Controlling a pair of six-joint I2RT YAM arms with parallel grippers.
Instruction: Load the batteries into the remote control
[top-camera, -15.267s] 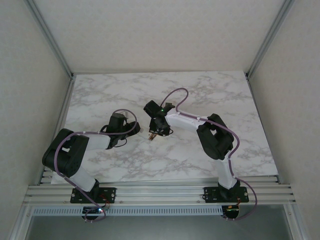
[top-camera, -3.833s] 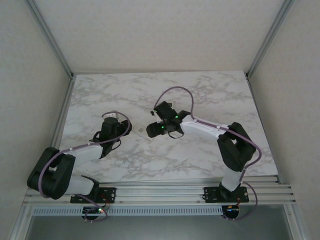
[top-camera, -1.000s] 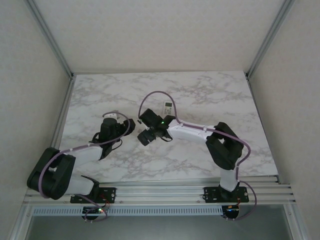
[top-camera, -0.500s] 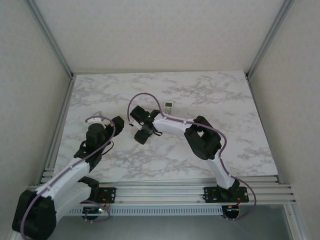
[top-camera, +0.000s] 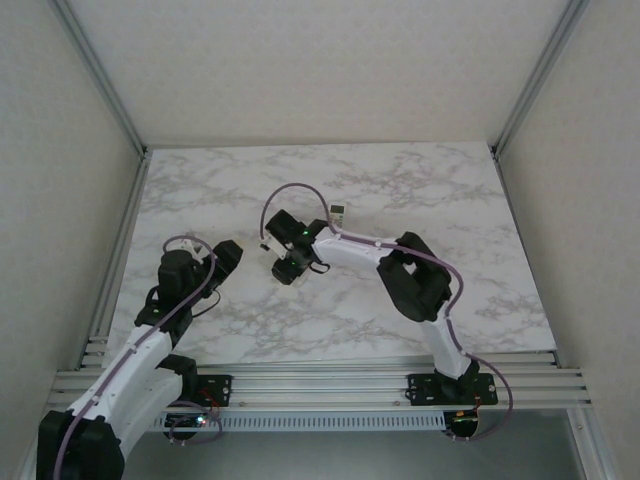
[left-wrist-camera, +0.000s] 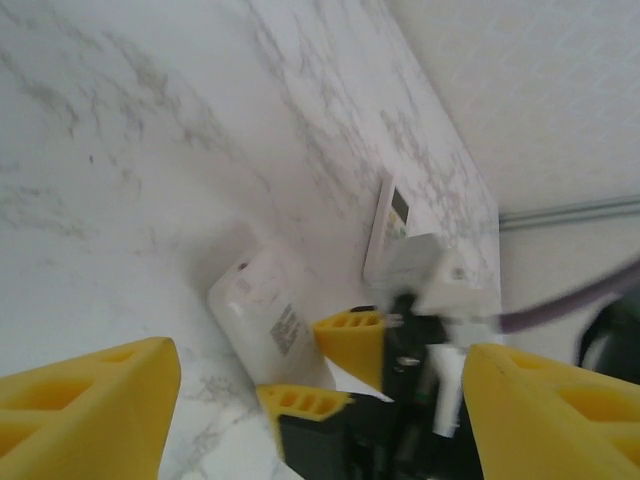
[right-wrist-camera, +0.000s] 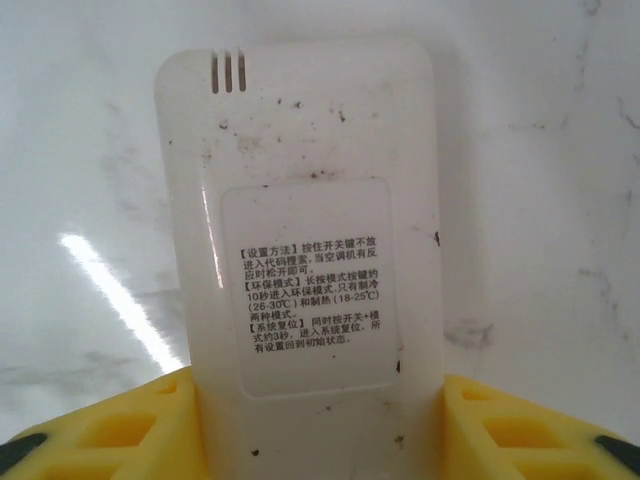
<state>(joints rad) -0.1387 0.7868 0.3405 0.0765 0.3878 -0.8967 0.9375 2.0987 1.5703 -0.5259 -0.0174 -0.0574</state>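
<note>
Fingers (left-wrist-camera: 90, 400) of the left gripper (top-camera: 226, 254), yellow and ribbed, were seen spread wide at the two lower corners of the left wrist view. Nothing was held between them, so this gripper was released. From above, it was found over the left part of the marble-patterned table (top-camera: 450, 200), pointed toward the middle.

Just to its right, the right gripper (top-camera: 287, 268) was held out across the table from the right arm's base and was set low near the centre. Its two yellow fingers (right-wrist-camera: 120, 425) were pressed against the long sides of a white remote (right-wrist-camera: 300, 220) at its near end, so that the remote was clenched between them. The remote was laid flat on the table with its back turned up. Three short slots were seen near its far end, and a label (right-wrist-camera: 305, 290) of printed text was set across the middle of the back. In the left wrist view the same remote was seen ahead of the open left fingers, gripped at one end by the right gripper.

Farther right and toward the back of the table, a second remote (top-camera: 338, 212) was laid face up with its small display turned upward. It was placed near the first remote but apart from it.
</note>
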